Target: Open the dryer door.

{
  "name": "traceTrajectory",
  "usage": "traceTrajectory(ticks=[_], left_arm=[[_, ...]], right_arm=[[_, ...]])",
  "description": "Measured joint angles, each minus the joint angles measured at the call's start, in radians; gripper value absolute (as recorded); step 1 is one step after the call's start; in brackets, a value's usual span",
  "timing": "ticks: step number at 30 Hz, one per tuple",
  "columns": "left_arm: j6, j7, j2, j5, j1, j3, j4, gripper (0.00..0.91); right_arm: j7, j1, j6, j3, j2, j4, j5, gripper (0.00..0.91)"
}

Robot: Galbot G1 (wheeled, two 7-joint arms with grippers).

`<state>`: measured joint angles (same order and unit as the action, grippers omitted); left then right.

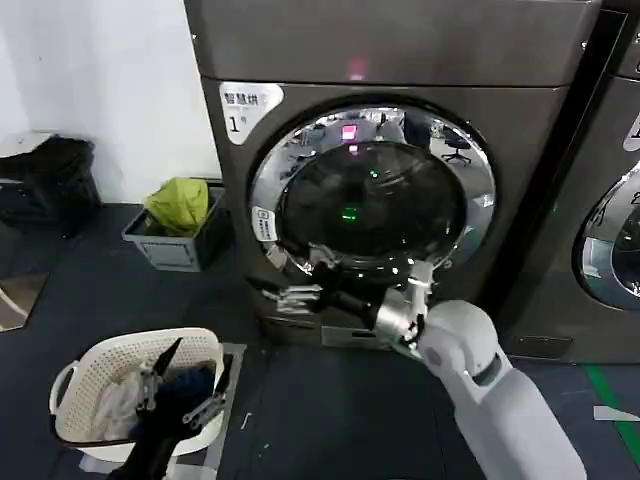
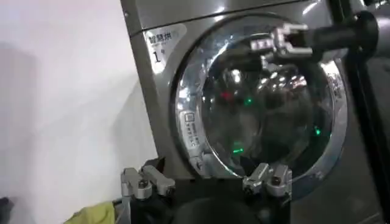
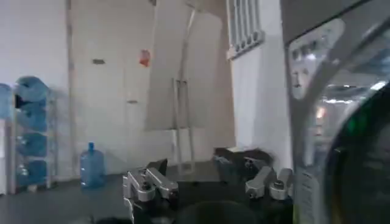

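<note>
Dryer door: big round porthole, shiny chrome ring around dark tinted glass, set in the front of the grey brushed-metal dryer marked "1", centre of the head view. It looks shut, flush with the front panel. Small white sticker on the ring's left side. Glass reflects room lights, green and pink dots.

Right gripper at the door's lower left edge, metal fingers close to the chrome ring; black wrist, then smooth white rounded arm shell running off to the near right. Jaws stand open with a gap between the fingers, nothing held. Contact with the ring can't be told.

Left gripper low at near left, over a white plastic slatted laundry basket with cloth inside. Its silvery fingers are spread apart, empty.

Left of the dryer, on the dark floor against the white wall: grey plastic bin with a crumpled yellow-green cloth. Black bag at far left. Second chrome-ringed door on the neighbouring machine at right.
</note>
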<state>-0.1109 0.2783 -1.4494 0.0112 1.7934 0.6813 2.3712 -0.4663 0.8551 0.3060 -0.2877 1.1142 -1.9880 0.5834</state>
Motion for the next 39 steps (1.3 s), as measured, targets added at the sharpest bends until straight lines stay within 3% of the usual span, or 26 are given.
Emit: traceTrajectory(ticks=[8, 39], left_arm=[[0.001, 0.000, 0.000, 0.000, 0.000, -0.004, 0.007, 0.907], [-0.007, 0.000, -0.003, 0.000, 0.008, 0.002, 0.007, 0.907]], right_arm=[[0.098, -0.017, -0.081, 0.022, 0.014, 0.070, -0.003, 0.907], [0.020, -0.196, -0.149, 0.148, 0.039, 0.326, -0.006, 0.907]])
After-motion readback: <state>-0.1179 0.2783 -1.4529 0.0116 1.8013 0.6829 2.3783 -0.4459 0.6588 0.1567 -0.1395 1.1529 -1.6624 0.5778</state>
